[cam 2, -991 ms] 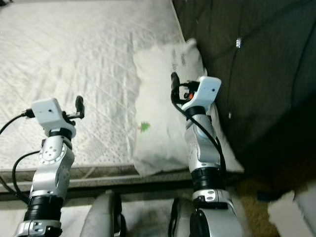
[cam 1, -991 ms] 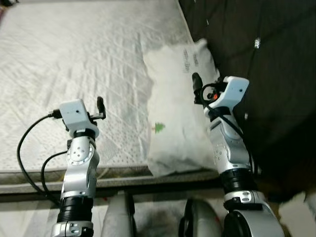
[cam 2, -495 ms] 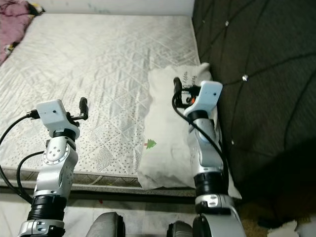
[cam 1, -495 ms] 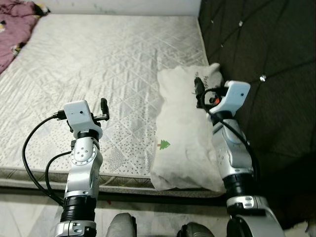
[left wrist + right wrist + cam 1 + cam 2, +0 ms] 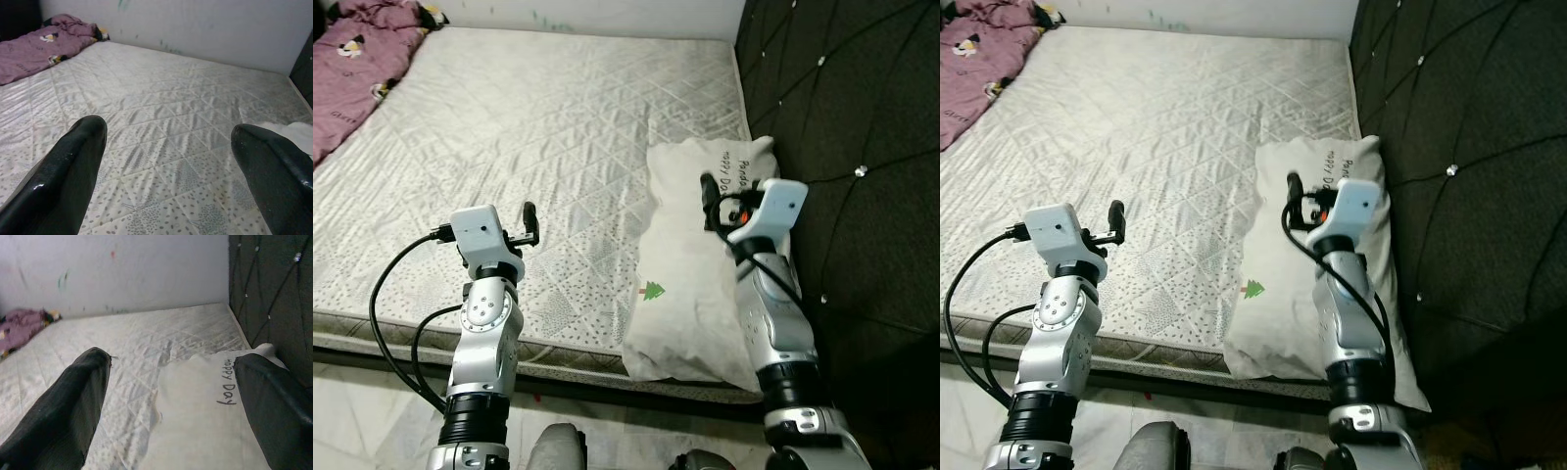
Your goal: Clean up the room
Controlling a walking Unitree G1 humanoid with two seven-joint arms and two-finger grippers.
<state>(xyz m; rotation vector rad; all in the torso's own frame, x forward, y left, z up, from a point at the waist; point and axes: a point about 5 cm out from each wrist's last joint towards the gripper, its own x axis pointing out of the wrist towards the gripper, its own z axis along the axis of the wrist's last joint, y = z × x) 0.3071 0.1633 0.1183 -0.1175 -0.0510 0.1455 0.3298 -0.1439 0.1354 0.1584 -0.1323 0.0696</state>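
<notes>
A bare quilted mattress [image 5: 538,127] occupies the area in front of the robot, with a white wall [image 5: 195,24] at its far edge and a dark tufted headboard [image 5: 842,117] running along its right side. A white pillow [image 5: 690,284] lies on the right part of the mattress, lengthwise against the headboard, its near end overhanging the mattress's front edge; it carries a small green tree print [image 5: 652,291] near its left side and handwritten lettering, reading "Day" in the right wrist view, at its far end. A purple blanket [image 5: 357,73] with cartoon prints lies bunched at the far left corner of the mattress, well apart from the pillow. The left gripper [image 5: 168,161] is raised over the near part of the mattress, fingers spread wide with nothing between them. The right gripper [image 5: 171,401] is raised above the pillow, likewise spread wide and holding nothing; contact with the pillow cannot be determined. Both silver forearms stand roughly upright in the head views, with black cables [image 5: 386,304] looping beside the left arm.
</notes>
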